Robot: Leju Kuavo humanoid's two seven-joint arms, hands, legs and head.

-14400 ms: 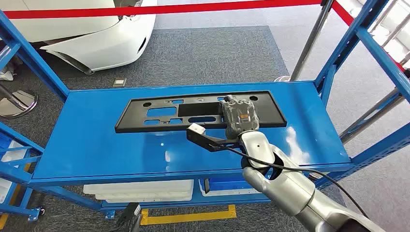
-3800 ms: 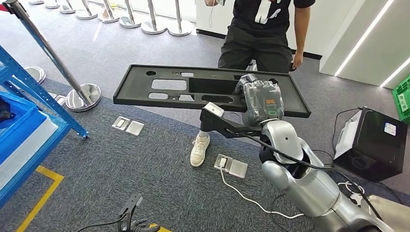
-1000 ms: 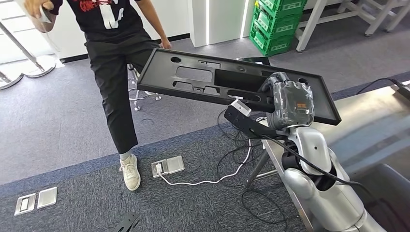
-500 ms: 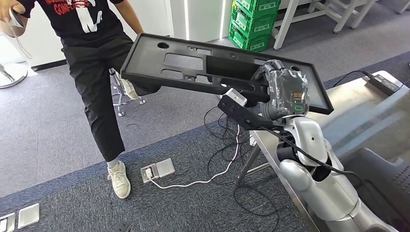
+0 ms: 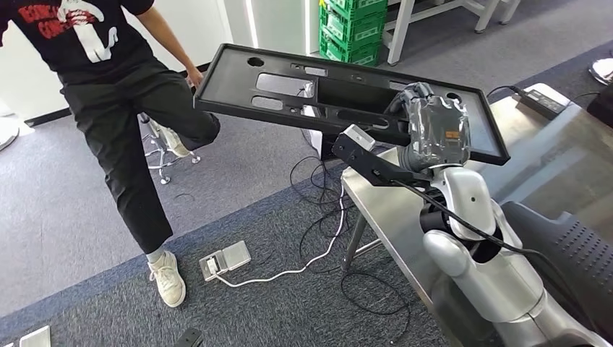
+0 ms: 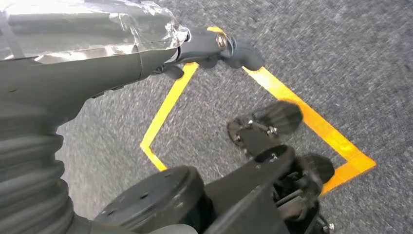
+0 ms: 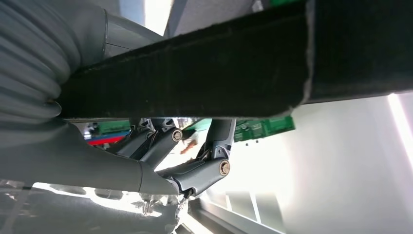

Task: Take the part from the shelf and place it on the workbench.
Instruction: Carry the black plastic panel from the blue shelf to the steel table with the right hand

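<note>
The part (image 5: 224, 87) is a long flat black plastic panel with several cut-outs, held up level in the air. My right hand (image 5: 432, 134), wrapped in clear film, grips it near its right end from the near edge. The panel's right end hangs over the near corner of the steel workbench (image 5: 390, 210), apart from its top. In the right wrist view the panel's dark edge (image 7: 219, 63) lies across the hand, with fingers (image 7: 195, 170) bent under it. My left hand (image 6: 209, 46) hangs down over the carpet and holds nothing.
A person (image 5: 108, 94) in black stands at the left, close to the panel's far left end. Green crates (image 5: 350, 29) stand behind. Cables (image 5: 318, 238) and a floor box (image 5: 225, 259) lie on the carpet by the table leg. A dark plastic piece with a dimpled surface is at my right.
The camera has turned, so the workbench sits further into the picture and the person nearer the left edge. My right hand keeps its grip on the panel.
</note>
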